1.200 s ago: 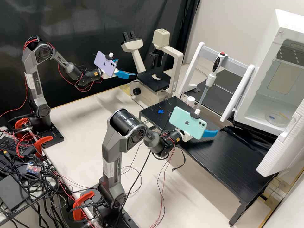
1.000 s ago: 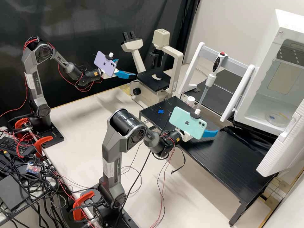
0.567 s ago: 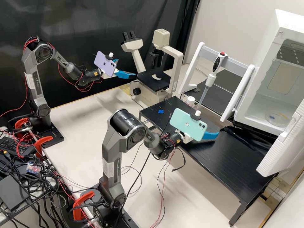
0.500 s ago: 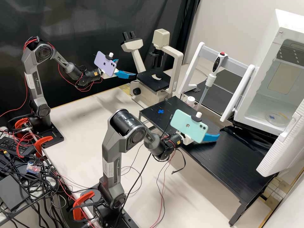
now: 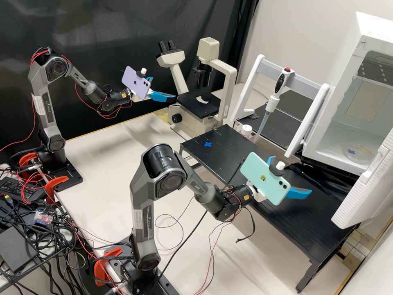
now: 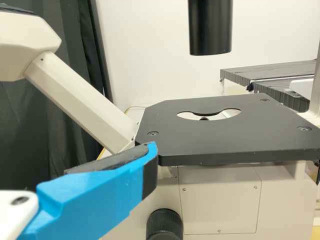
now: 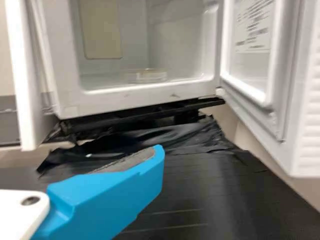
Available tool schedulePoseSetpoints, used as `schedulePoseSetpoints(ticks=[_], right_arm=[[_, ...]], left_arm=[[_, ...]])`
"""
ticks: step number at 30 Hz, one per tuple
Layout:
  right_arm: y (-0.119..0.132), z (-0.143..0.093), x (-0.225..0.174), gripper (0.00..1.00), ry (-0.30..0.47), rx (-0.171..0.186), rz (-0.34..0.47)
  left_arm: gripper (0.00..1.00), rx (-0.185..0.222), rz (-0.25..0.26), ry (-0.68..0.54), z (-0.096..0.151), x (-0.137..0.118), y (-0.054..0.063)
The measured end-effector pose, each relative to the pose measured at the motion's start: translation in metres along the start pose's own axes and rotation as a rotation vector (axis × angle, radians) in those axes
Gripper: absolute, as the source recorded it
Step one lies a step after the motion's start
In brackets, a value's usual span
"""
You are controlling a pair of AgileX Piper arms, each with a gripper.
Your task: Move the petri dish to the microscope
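Phone (image 5: 262,180), mint-green, partly hides the right tool (image 5: 292,175).

Looks across the black stage (image 6: 220,142) of the beige microscope (image 6: 220,175). Taking the stage's far edge as twelve o'clock, finds a pale-showing opening (image 6: 227,115) near the centre and screws toward one, between three and four, and toward eight. Takes in a black tube (image 6: 210,30) hanging above, a slanting beige neck (image 6: 77,95) toward ten, a dark curtain (image 6: 60,130) beyond the neck and a ridged black shelf (image 6: 270,71) beyond one. Catches a black knob (image 6: 165,225) below the stage toward seven. Includes one blue finger (image 6: 100,195) of the left gripper (image 5: 164,88) toward eight; cannot tell whether touching the stage.
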Motion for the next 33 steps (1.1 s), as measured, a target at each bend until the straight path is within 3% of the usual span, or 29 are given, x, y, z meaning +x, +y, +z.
schedulePoseSetpoints(ticks=[5,16,23,26,33], right_arm=[[0.015,0.002,0.024,1.00,-0.003,-0.006,0.042],[0.044,-0.004,0.096,1.00,-0.033,0.018,0.100],[0.046,-0.013,0.144,1.00,-0.036,0.031,0.090],[0.043,-0.015,0.159,1.00,-0.034,0.027,0.078],[0.033,-0.019,0.201,1.00,-0.042,-0.024,0.040]], left_arm=[[1.00,0.000,0.000,0.000,0.000,0.000,0.000],[1.00,0.000,0.000,0.000,0.000,0.000,0.000],[1.00,0.000,0.000,0.000,0.000,0.000,0.000],[1.00,0.000,0.000,0.000,0.000,0.000,0.000],[1.00,0.000,0.000,0.000,0.000,0.000,0.000]])
